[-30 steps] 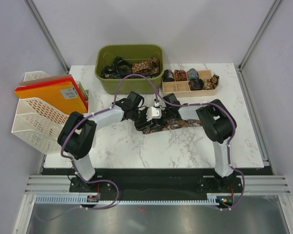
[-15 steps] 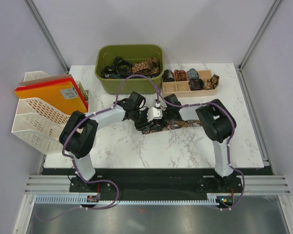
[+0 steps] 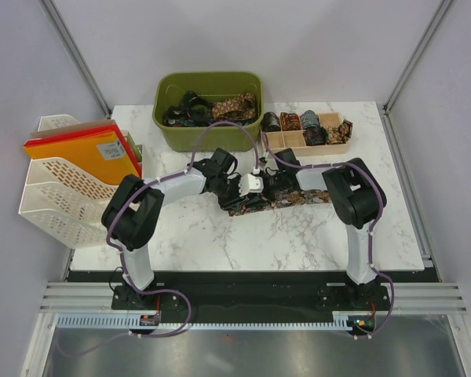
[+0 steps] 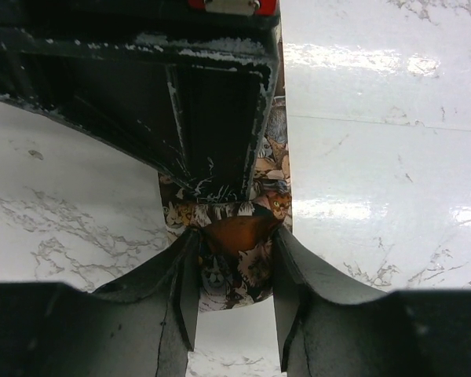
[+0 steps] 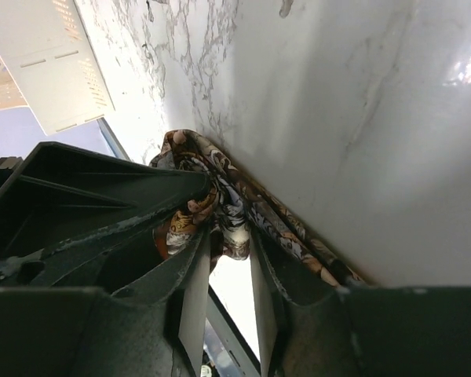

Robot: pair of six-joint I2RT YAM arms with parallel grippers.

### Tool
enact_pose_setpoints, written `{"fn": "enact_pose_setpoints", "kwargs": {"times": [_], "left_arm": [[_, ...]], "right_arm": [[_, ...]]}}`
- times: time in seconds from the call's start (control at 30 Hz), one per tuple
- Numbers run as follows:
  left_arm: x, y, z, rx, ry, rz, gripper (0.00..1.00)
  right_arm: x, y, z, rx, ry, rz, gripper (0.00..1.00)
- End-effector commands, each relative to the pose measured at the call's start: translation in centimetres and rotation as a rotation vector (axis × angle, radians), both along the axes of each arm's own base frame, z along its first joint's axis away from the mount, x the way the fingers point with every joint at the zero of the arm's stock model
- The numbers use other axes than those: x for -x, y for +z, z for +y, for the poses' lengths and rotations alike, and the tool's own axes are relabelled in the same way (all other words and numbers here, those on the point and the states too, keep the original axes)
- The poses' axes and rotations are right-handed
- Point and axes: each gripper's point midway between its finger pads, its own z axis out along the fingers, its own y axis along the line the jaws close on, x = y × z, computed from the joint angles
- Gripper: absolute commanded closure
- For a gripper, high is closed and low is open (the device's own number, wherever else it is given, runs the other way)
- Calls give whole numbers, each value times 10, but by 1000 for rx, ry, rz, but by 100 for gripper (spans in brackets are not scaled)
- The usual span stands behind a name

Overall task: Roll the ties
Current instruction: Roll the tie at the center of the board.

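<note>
A dark tie with a brown-gold animal print lies across the middle of the table. Both grippers meet at its left end. My left gripper comes in from the left, my right gripper from the right. In the left wrist view the left gripper is shut on the tie's folded end, with both fingers pressed on its sides and the orange-brown lining showing. In the right wrist view the right gripper stands open, and a bunch of the tie hangs loose at its fingertips.
A green bin holding loose ties stands at the back. A wooden tray with rolled ties is to its right. A white rack with orange folders fills the left edge.
The right gripper's jaws have parted from shut to open on the tie's end. The left gripper has narrowed a little on the fold. Both arms have shifted only slightly.
</note>
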Motion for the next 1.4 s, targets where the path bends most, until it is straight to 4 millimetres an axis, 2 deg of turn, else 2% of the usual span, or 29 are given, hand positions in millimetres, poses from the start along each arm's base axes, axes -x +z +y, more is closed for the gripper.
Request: {"fn": "enact_pose_setpoints", "kwargs": {"times": [0.0, 0.13, 0.23, 0.27, 0.57, 0.7, 0.8, 0.87, 0.9, 1.0, 1.07, 1.1, 1.27, 1.37], "left_arm": [[30, -49, 32, -187, -16, 119, 75], [29, -51, 34, -197, -20, 121, 75], [29, -51, 34, -202, -24, 119, 75], [29, -52, 34, -205, -23, 123, 75], [25, -50, 29, -199, -30, 128, 74], [25, -48, 28, -193, -35, 131, 73], [24, -44, 27, -186, -37, 124, 71], [24, -42, 26, -182, -40, 119, 70], [25, -39, 27, -179, -40, 117, 67], [26, -31, 25, -158, -54, 101, 60], [27, -25, 23, -136, -66, 94, 55], [27, -23, 23, -127, -68, 91, 49], [20, 9, 15, -21, -56, 69, 36], [13, 25, 18, 34, -22, 41, 26]], "right_arm": [[-12, 36, 1, -52, 16, -92, 65], [-10, 41, -1, -62, 21, -102, 60], [-9, 48, -4, -68, 23, -120, 52], [-9, 52, -4, -73, 27, -129, 46], [-5, 51, 2, -81, 37, -119, 43], [-5, 35, 5, -38, 40, -116, 43], [-5, 17, 4, 15, 42, -109, 52], [-5, 9, -1, 45, 39, -104, 69], [-4, 3, -5, 74, 37, -90, 86], [-3, -11, -17, 130, 28, -77, 100], [-5, -16, -22, 148, 27, -77, 100], [-5, -22, -26, 177, 21, -65, 100], [-5, -35, -35, 221, 23, -58, 100], [-4, -43, -40, 244, 29, -57, 100]]}}
